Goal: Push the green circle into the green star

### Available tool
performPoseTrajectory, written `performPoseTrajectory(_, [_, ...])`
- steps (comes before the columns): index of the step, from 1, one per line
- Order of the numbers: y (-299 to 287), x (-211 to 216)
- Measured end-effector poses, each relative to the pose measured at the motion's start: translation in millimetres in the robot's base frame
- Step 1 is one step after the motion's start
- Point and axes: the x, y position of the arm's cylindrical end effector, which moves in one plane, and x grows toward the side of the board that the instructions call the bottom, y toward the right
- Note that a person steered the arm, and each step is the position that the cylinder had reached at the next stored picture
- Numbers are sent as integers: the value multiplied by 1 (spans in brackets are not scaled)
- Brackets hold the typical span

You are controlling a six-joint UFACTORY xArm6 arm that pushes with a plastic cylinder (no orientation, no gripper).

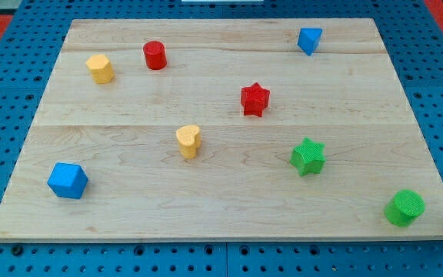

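Note:
The green circle (pixel 404 208) stands near the board's bottom right corner. The green star (pixel 308 156) stands up and to the left of it, with a clear gap of bare wood between them. Only a dark sliver of my tip shows in the camera view, at the right edge near the board's bottom right corner.
On the wooden board (pixel 221 208) also stand a red star (pixel 255 99), a yellow heart (pixel 188 141), a blue cube (pixel 68 180) at the lower left, a yellow hexagon (pixel 100 68), a red cylinder (pixel 154 55) and a blue block (pixel 309 39) at the top right.

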Motion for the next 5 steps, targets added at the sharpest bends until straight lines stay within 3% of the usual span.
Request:
performPoseTrajectory(1, [-73,-23])
performPoseTrajectory(3, [-109,-87])
performPoseTrajectory(4, [-89,-51])
performPoseTrajectory(5, [-113,-34])
